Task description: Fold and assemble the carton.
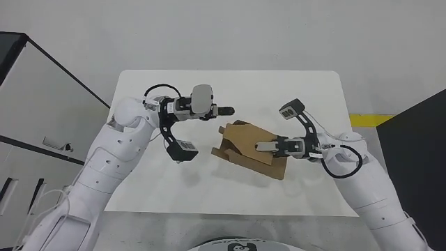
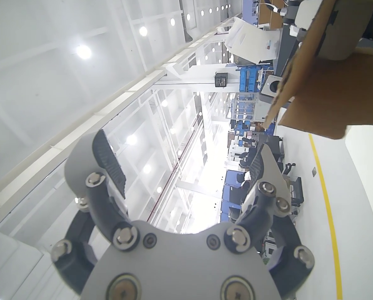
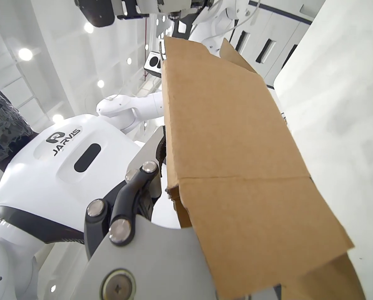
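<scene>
Right pincer (image 1: 265,146) clamps carton (image 1: 240,138) wall | left pincer (image 2: 181,142) released (empty), near | step: opening carton up | next: left folds flap

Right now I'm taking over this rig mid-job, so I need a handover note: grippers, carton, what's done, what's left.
The left gripper is open and empty, near the carton but apart from it. The right gripper is shut on a carton panel. The carton is over the middle of the table, partly opened, flaps not folded.
Done: grasp.
Left: square it up and fold the flaps shut.
</scene>
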You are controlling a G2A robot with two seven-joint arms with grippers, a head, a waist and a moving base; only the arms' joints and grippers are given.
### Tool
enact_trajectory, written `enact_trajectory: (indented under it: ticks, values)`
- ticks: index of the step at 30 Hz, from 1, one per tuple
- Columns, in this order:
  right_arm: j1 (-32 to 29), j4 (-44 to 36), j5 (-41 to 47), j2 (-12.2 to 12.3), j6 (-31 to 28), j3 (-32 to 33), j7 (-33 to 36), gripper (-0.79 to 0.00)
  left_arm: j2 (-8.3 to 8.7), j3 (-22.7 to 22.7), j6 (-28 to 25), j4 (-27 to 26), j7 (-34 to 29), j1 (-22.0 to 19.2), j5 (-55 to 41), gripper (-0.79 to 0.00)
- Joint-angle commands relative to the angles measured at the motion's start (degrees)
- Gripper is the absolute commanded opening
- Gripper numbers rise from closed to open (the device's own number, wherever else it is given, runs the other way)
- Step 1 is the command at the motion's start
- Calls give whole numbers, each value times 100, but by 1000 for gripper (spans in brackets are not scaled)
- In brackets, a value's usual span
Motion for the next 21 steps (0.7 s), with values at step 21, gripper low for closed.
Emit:
enact_trajectory:
  ticks: [21]
  values:
    - [-81, -239, 146, 4, -217, -72, 16, -785, -15, 179, -108, -171, 11, 141, -141, 0]
